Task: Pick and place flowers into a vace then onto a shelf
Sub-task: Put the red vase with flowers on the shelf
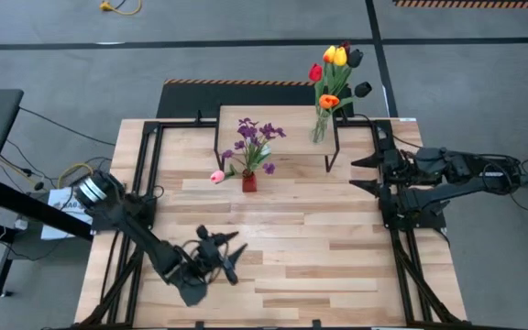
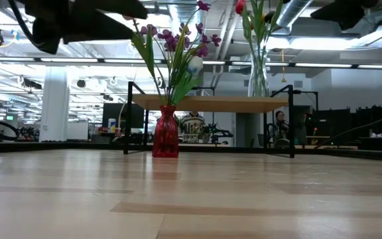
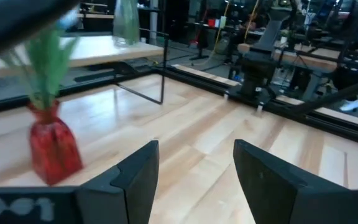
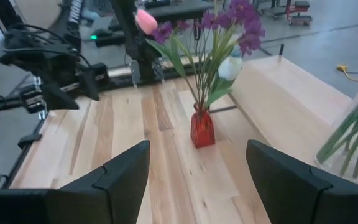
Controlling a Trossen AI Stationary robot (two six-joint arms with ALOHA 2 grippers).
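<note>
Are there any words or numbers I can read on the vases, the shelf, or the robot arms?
None can be read.
Left gripper: pale marks on its body in the left wrist view, too blurred to read.
Red vase, glass vase, shelf, right gripper: no writing shows.
Paper by the table: too small to read.

Left gripper (image 1: 230,255), fingers spread and empty, arm extended low across the near left. Right gripper (image 1: 363,173), fingers spread and empty, arm reaching in from the right.
</note>
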